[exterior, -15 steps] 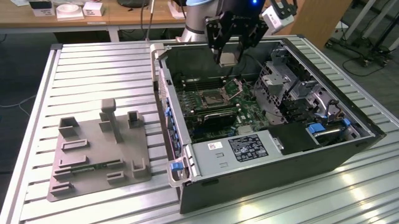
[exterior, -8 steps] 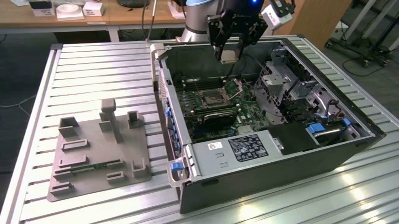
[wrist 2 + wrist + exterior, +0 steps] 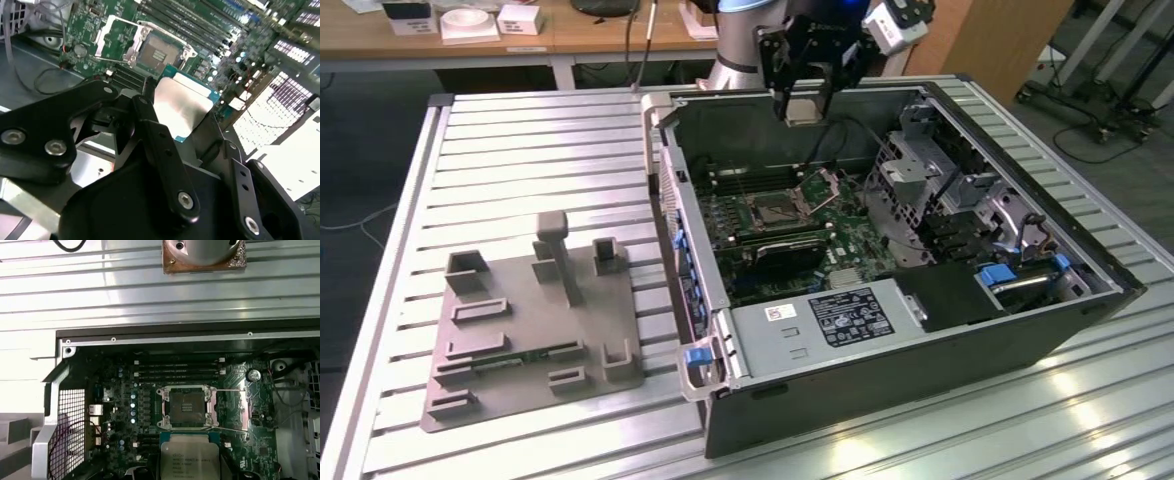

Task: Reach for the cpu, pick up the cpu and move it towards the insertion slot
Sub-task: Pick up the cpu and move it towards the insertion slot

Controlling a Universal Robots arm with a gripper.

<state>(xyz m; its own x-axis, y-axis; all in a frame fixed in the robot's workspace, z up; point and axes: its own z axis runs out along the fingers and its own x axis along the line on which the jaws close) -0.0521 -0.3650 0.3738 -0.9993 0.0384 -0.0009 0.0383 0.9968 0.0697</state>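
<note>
- Grey plastic fixture with upright blocks (image 3: 534, 325) lies on the ribbed metal table (image 3: 520, 150), far off toward the exterior view's left of my gripper (image 3: 803, 108) and well below it.
- Black open computer case (image 3: 907, 330) sits under my gripper, green motherboard (image 3: 781, 235) exposed inside.
- My black gripper hangs above the case's far wall, fingers (image 3: 160, 150) closed narrowly on the small flat square cpu with its silvery-white face (image 3: 182, 102); the chip is pinched by its edges, clear of the board.
- Square silver metal-framed insertion slot with a dark centre (image 3: 189, 406) lies just ahead of the held cpu (image 3: 190, 460) in the first wrist view, and below my gripper in the exterior view (image 3: 771, 208), its frame open, thin wire lever beside it.
- Long narrow memory slots (image 3: 177, 371) run just past the socket.
</note>
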